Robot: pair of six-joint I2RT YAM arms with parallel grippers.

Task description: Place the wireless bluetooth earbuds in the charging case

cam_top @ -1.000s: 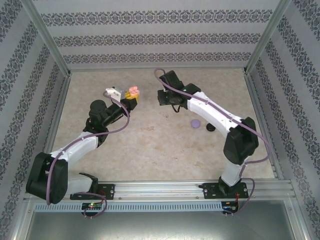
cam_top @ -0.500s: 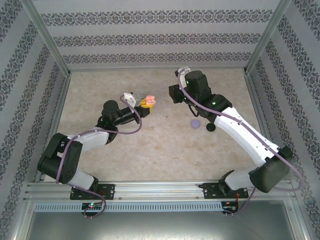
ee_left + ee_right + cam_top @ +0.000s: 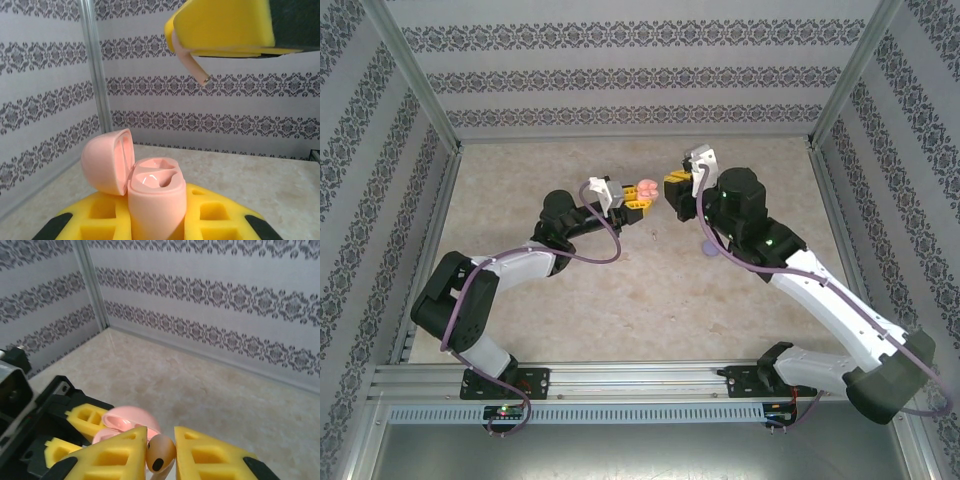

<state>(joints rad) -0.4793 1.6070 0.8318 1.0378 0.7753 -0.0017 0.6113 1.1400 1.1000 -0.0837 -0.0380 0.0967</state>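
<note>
Right end effector (image 3: pixel 672 184) closer, purple disc (image 3: pixel 706 248) half-covered

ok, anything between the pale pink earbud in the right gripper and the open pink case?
Nothing visible: open air between the pale pink stemmed earbud in the right gripper and the pale pink plastic charging case; its lid is swung aside, both wells look empty.

At upper centre of the top view, the left gripper (image 3: pixel 634 197) holding the open pink case (image 3: pixel 646 188) and the right gripper (image 3: pixel 673 183) pinching an earbud (image 3: pixel 160 452) leave a thin gap. The table (image 3: pixel 620 310) below offers wide room; a purple disc (image 3: pixel 708 247) lies right of centre.
</note>
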